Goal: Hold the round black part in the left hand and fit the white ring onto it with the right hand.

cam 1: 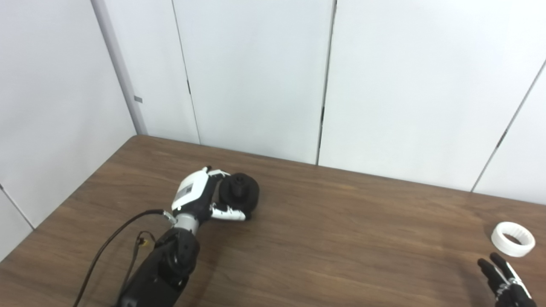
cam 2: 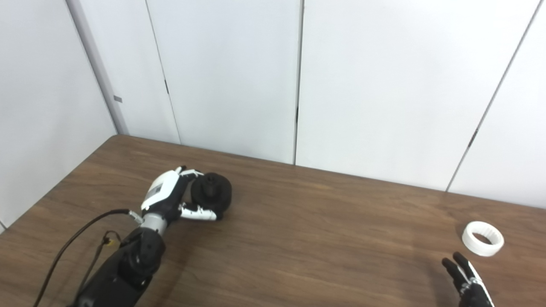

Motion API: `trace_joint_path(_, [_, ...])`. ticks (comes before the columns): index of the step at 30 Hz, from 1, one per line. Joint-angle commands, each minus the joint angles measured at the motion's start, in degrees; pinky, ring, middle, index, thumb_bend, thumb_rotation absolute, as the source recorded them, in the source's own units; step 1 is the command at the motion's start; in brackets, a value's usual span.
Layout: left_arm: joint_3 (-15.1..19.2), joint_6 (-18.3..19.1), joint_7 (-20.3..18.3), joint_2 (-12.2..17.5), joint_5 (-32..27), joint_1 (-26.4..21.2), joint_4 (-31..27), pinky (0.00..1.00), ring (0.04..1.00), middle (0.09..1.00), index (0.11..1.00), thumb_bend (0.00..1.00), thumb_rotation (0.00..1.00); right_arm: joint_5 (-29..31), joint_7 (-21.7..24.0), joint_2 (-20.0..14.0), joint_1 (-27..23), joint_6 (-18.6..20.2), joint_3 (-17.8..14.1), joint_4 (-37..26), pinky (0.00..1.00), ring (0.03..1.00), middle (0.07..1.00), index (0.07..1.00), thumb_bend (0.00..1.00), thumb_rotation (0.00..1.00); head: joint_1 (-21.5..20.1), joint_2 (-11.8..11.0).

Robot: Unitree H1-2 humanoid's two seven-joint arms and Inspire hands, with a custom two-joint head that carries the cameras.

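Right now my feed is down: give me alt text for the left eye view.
The left hand is wrapped around the round black part on the wooden table. Far right, the white ring lies alone, with the right hand open just short of it.

You've got a dark brown wood-grain table (cam 1: 341, 238) filling the lower half of your view, its far edge running up against the wall. Behind it you're looking at plain white wall panels (cam 1: 256, 76) split by thin dark vertical seams, and over on your left a pale grey upright strip (cam 1: 121, 72) with a small grey tab on it.
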Motion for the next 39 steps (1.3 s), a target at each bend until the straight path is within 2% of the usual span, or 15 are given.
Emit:
trace_joint_path(1, [-0.59,1.24,-2.85,1.52,3.31,-0.84,-9.26,1.00,1.000,0.926,0.484,0.52,0.06,-0.13,-1.07,4.83,13.47,-4.22,2.50,-3.66,1.00,0.943,0.881,0.901,0.64,1.00,-0.55,0.38])
trace_joint_path(6, [-2.66,2.02,-5.57,0.35,6.41,2.75,-16.59,1.00,1.000,0.930,0.484,0.52,0.06,-0.46,-1.58,4.99,13.63,-4.01,3.16,-4.50,1.00,0.939,0.879,0.908,0.61,0.99,-1.65,1.14])
trace_joint_path(9, [-3.94,1.67,-6.88,-0.52,7.84,5.05,-20.09,1.00,1.000,0.935,0.484,0.52,0.07,-1.06,-2.05,5.09,13.86,-3.43,3.70,-5.31,1.00,0.948,0.882,0.919,0.64,0.99,-2.42,1.73])
trace_joint_path(18, [-6.75,-0.19,-10.17,-2.78,11.14,10.28,-26.01,1.00,1.000,0.934,0.483,0.52,0.07,-1.51,-2.95,5.61,14.31,-1.88,5.65,-7.76,1.00,0.939,0.882,0.916,0.61,0.96,-4.83,3.38])
trace_joint_path(25, [-10.20,-2.54,-10.65,-5.23,14.44,13.39,-27.64,1.00,1.000,0.926,0.483,0.52,0.07,-2.61,-4.13,5.37,14.22,-0.67,6.84,-9.11,1.00,0.944,0.876,0.908,0.60,0.96,-5.04,4.16])
trace_joint_path(30, [-12.71,-4.41,-10.20,-6.93,15.14,15.93,-26.99,1.00,1.000,0.919,0.482,0.52,0.07,-2.98,-4.45,5.19,13.93,-1.27,7.25,-8.95,1.00,0.939,0.869,0.898,0.60,0.96,-5.35,4.54])
trace_joint_path(39, [-14.35,-6.60,-10.29,-8.50,16.22,18.71,-26.42,1.00,1.000,0.918,0.482,0.52,0.07,-5.19,-5.58,5.34,13.83,-0.31,8.49,-9.85,1.00,0.938,0.867,0.892,0.61,0.97,-7.94,6.59])
